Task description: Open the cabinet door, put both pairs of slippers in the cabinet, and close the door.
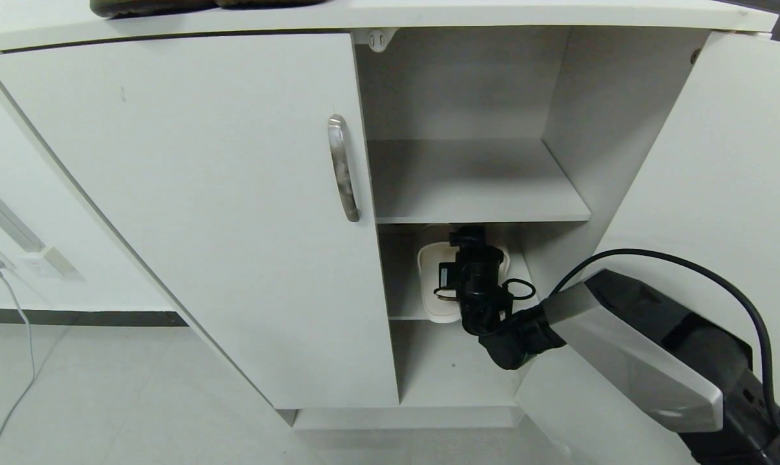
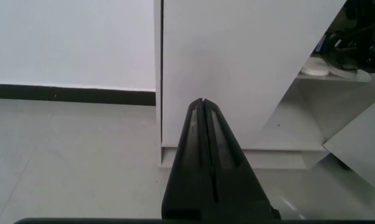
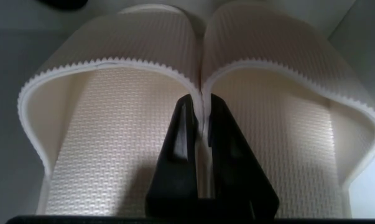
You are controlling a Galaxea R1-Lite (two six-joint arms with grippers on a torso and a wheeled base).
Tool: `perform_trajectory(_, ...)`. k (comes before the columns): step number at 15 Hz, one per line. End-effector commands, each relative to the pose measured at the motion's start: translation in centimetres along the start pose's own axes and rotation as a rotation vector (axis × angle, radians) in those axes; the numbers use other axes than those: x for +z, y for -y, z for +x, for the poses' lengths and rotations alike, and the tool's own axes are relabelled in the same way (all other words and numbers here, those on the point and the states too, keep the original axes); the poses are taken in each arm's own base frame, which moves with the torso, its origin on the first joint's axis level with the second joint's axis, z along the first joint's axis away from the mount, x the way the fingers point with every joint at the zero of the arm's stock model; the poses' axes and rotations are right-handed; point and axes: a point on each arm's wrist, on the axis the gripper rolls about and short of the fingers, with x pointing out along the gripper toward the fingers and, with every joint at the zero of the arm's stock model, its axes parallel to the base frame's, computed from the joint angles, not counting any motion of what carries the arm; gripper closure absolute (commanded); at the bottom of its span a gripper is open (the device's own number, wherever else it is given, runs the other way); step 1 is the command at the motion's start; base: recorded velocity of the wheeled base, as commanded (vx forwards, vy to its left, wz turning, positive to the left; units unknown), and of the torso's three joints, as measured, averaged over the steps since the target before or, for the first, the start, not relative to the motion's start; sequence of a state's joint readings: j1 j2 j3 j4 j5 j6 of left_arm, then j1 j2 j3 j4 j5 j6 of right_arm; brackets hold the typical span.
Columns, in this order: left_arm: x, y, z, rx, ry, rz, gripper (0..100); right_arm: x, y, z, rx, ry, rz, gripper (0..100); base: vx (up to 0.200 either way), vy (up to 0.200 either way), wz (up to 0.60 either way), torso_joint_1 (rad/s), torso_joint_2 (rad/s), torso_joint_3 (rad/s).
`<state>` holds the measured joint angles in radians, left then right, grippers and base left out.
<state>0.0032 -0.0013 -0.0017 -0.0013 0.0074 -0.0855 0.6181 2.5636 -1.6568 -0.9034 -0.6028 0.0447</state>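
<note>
Pale tiled floor (image 2: 63, 162) fronts white cabinet (image 1: 493, 13), left door (image 1: 170, 194) closed, right door (image 1: 719, 161) swung wide; cream slippers (image 3: 112, 124) lie on the middle shelf (image 1: 402, 290), right gripper (image 3: 203, 109) pinching their touching inner edges; dark slippers (image 1: 144, 6) on the cabinet top; left gripper (image 2: 203, 106) pressed together, low over the floor.

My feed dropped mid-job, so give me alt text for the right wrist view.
The right pincer grips the touching inner edges of a pair of cream slippers, which lie side by side on a pale cabinet shelf.
</note>
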Motion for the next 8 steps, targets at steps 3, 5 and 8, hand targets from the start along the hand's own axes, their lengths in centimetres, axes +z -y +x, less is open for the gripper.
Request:
perform_trajectory(3, 0.0, 0.0, 0.0, 0.000, -0.001, 0.000, 100, 0.5, -0.1, 0.9, -0.007, 0.015, 0.008, 100, 0.000, 0.000, 0.00, 0.000, 0.00, 0.000)
perform_trajectory(5, 0.0, 0.0, 0.0, 0.000, -0.001, 0.000, 100, -0.2, -0.2, 1.1, 0.000, 0.004, 0.001, 100, 0.000, 0.000, 0.00, 0.000, 0.00, 0.000)
perform_trajectory(8, 0.0, 0.0, 0.0, 0.000, -0.001, 0.000, 100, -1.0, -0.1, 1.2, 0.009, -0.010, -0.008, 100, 0.000, 0.000, 0.00, 0.000, 0.00, 0.000)
